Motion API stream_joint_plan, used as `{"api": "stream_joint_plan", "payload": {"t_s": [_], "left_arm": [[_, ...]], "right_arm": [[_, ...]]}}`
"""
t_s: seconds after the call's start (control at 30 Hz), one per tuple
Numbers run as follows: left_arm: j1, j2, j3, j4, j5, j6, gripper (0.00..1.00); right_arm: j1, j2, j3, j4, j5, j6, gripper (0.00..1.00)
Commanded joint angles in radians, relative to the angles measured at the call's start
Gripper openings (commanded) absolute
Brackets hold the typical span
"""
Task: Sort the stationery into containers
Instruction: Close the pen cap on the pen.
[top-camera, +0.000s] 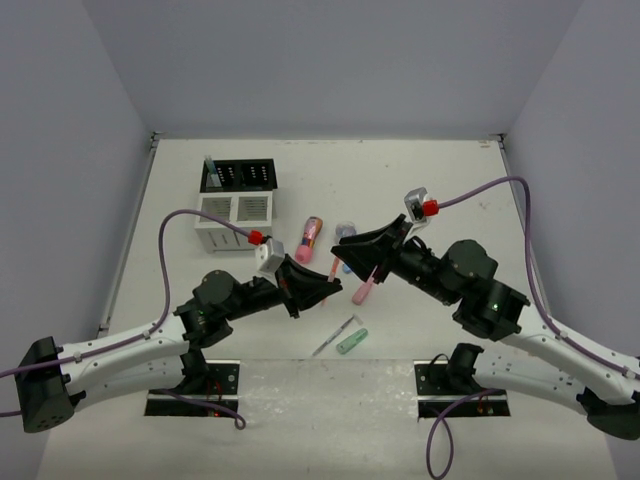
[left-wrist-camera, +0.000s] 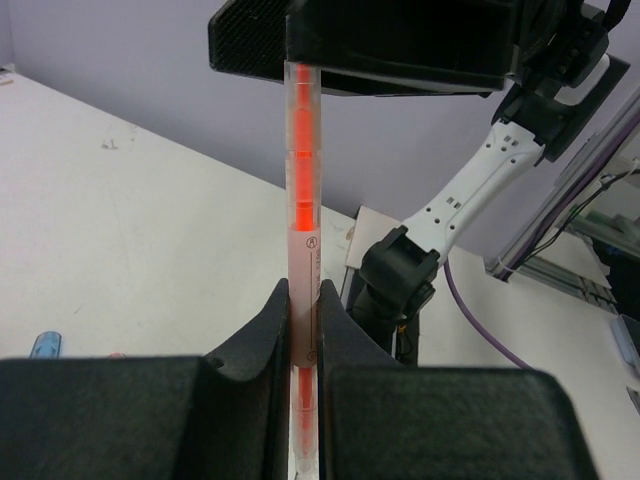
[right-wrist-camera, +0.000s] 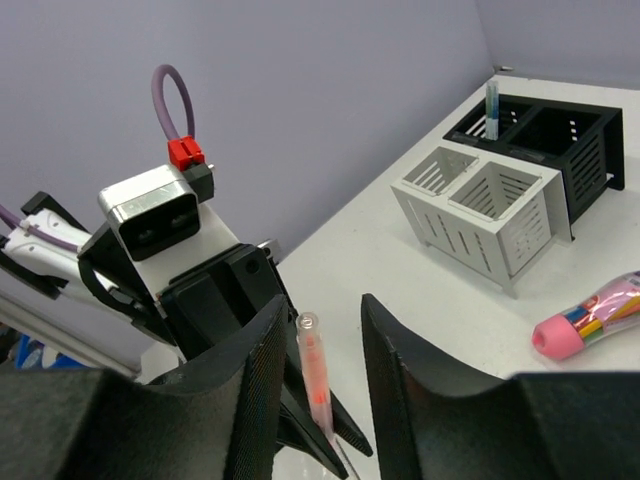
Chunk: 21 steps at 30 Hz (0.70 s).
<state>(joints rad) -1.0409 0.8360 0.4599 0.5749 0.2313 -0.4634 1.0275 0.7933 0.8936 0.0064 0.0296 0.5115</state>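
Note:
A clear pen with an orange core (left-wrist-camera: 302, 190) is held up off the table between the two arms. My left gripper (left-wrist-camera: 305, 320) is shut on its lower part. My right gripper (right-wrist-camera: 322, 330) stands open around the pen's (right-wrist-camera: 316, 375) free end, with a gap on the right side. From above, both grippers (top-camera: 325, 283) (top-camera: 345, 255) meet over the table's middle. The containers stand far left: a black rack (top-camera: 238, 175) holding a blue pen (top-camera: 211, 168), joined to a white box (top-camera: 235, 215).
On the table lie a pink patterned tube (top-camera: 311, 238), a grey-blue roll (top-camera: 346, 232), a pink capsule (top-camera: 362, 291), a grey pen (top-camera: 336, 337) and a green capsule (top-camera: 351, 342). The right wrist view shows the white box (right-wrist-camera: 480, 215) and the tube (right-wrist-camera: 590, 320).

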Motion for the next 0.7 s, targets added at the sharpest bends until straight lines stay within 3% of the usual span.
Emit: {"api": "stream_joint_plan", "payload": {"t_s": [0.0, 0.03, 0.1, 0.37, 0.67], "left_arm": [[0.004, 0.002, 0.006, 0.051, 0.017, 0.032, 0.0], [0.004, 0.003, 0.007, 0.048, 0.017, 0.032, 0.0], [0.004, 0.003, 0.01, 0.042, 0.008, 0.034, 0.0], [0.005, -0.008, 0.032, 0.02, -0.064, 0.046, 0.0], [0.012, -0.029, 0.155, -0.036, -0.104, 0.215, 0.0]], "right_arm": [[0.005, 0.014, 0.047, -0.003, -0.007, -0.015, 0.26], [0.005, 0.014, 0.046, -0.003, -0.008, -0.016, 0.13], [0.005, 0.012, 0.04, -0.003, -0.002, -0.011, 0.0], [0.006, -0.002, -0.008, 0.006, -0.017, -0.001, 0.0], [0.021, 0.049, -0.124, 0.021, -0.056, 0.06, 0.0]]}}
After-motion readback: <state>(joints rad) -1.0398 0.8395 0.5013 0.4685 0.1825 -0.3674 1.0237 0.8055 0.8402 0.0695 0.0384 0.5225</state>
